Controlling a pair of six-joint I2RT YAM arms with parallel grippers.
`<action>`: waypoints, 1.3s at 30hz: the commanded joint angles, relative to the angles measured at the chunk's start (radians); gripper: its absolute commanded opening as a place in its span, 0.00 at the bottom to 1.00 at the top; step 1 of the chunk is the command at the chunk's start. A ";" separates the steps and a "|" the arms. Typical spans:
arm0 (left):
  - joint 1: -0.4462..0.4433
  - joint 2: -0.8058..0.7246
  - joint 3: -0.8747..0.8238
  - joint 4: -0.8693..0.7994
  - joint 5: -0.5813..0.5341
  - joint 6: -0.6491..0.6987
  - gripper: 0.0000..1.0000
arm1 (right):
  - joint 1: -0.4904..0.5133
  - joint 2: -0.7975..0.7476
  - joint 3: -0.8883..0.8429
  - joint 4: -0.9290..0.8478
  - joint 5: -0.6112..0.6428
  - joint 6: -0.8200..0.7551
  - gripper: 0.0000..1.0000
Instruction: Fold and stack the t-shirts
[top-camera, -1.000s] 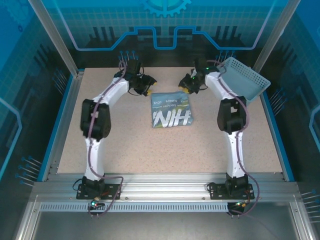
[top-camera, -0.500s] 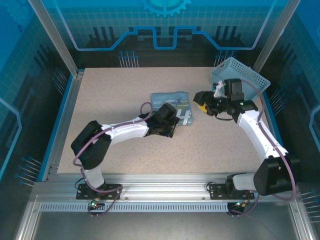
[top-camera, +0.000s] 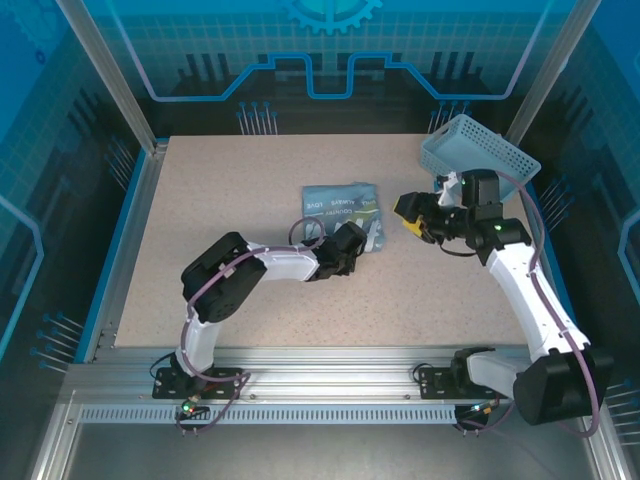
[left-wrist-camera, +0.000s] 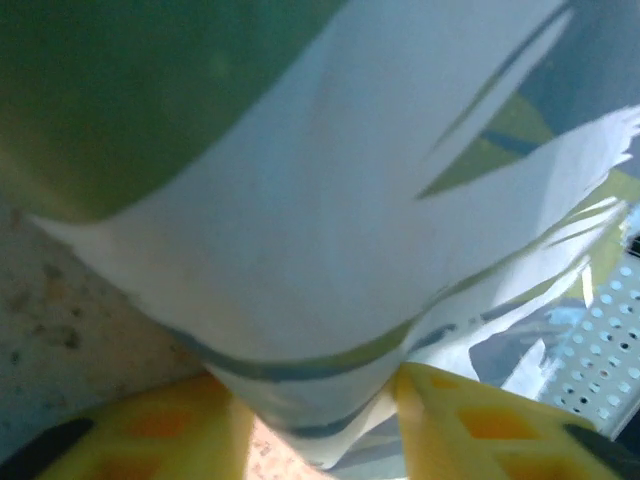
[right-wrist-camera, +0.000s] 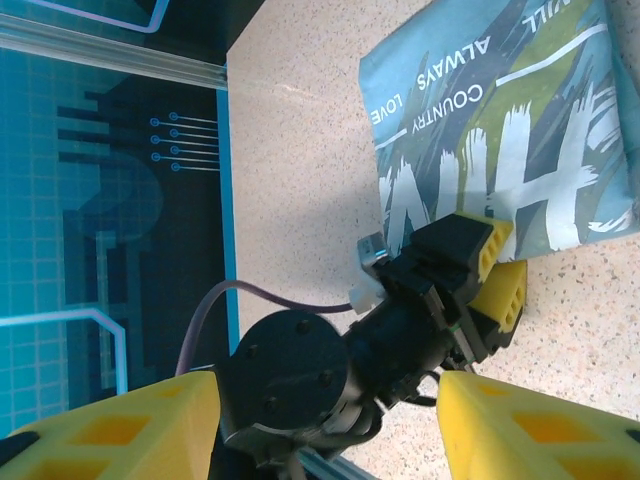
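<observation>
T-shirt (top-camera: 338, 205) lies folded on the table (top-camera: 250, 300), past centre toward the far edge, white lettering facing up.

Near to far from the overhead: the left arm reaches low across the table from its base and puts the left gripper (top-camera: 348, 246) at the middle of the shirt's near edge. On the left wrist cam I see a fold of cloth running up between the yellow fingers (left-wrist-camera: 470, 425) and touching both. I read that as jaws closing on the near edge, with the cloth raised a little off the table. On the right wrist cam the two yellow tips sit close together on the shirt's edge.

Right gripper (top-camera: 411, 218) hovers just right of the shirt, not touching it, jaws spread wide, nothing in them.

Behind it, a light blue basket (top-camera: 480, 155) sits at the far right corner.
</observation>
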 joint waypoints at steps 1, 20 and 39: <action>0.033 0.044 0.024 0.043 -0.075 -0.056 0.25 | -0.018 -0.031 -0.015 -0.005 -0.020 0.017 0.60; 0.679 -0.068 -0.162 0.251 0.248 0.473 0.00 | 0.041 0.046 0.004 0.040 0.033 0.018 0.59; 1.122 0.191 0.242 -0.021 0.677 0.934 0.08 | 0.182 0.245 0.130 0.066 0.080 0.000 0.57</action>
